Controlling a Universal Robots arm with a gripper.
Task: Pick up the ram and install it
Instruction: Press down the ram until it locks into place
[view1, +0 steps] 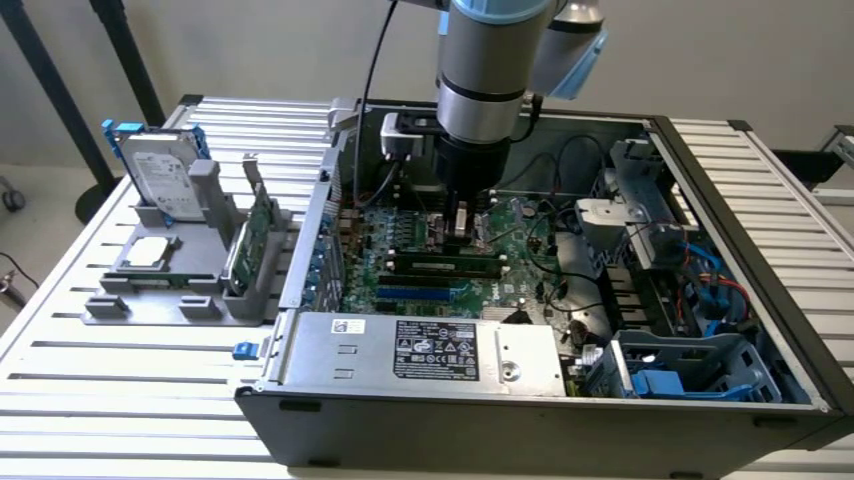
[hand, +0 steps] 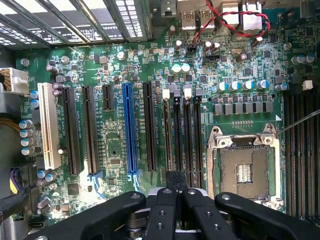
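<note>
The setting is a robotics lab or test workshop. An opened desktop computer case (view1: 534, 390) lies on a slatted aluminium bench (view1: 120, 400). A grey parts fixture (view1: 174, 285) holding components occupies the bench's edge at the exterior view's left.

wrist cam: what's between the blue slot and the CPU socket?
In the wrist view, between the blue slot and the CPU socket: one black expansion slot, then the memory slots.

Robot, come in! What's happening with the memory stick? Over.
Gripper shut, down inside the computer case. Memory stick lying in its slot. Nothing in the way.
</note>
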